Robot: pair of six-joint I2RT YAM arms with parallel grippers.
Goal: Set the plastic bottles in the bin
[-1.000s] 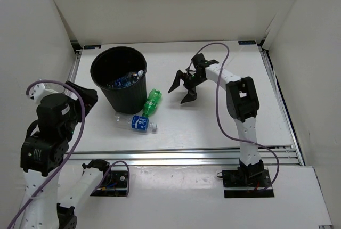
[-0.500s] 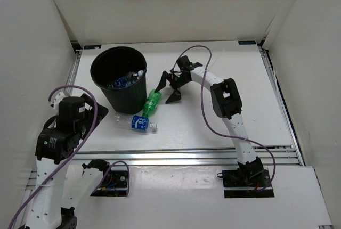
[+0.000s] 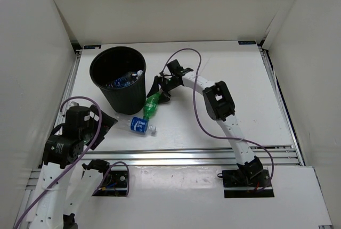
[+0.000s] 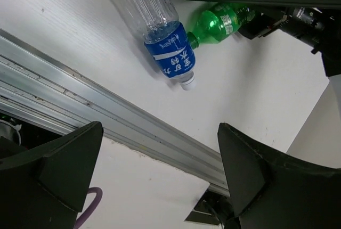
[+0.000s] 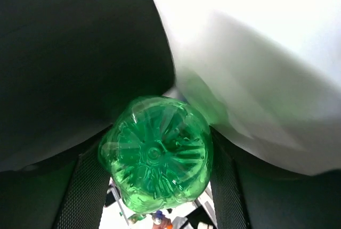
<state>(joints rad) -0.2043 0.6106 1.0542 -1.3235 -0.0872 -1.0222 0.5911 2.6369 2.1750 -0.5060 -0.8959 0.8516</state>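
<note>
The right hand is making its move. A second ago it was hanging wide open, well off to the right. Now it is sitting at the butt end of the green bottle with its fingers drawn in. In the wrist view the ribbed base of the green bottle is filling the gap, and a dark pad is pressing on each side. That is looking like a grip, though the bottle is still lying on the worktop, not yet lifted.

The left hand is sinking back toward the near edge, spread fully open and carrying nothing. The clear bottle is lying ahead of it, beyond the metal rail.

For the task, this probably means the green one is next to go in. Other bottles are already lying inside the bin.

As for room, the bin is crowding the right hand. Its black wall is standing just beside the hand on its left, and the rim is sitting higher than the fingers. So the hand is needing a clear rise before any swing over the opening.

Beyond the fingers, the green bottle's cap end is lying just beside the clear bottle's blue label, so a dragging pull is risking a nudge there. To the hand's right and behind it, the worktop is lying open, which is offering the safest way to back off.
</note>
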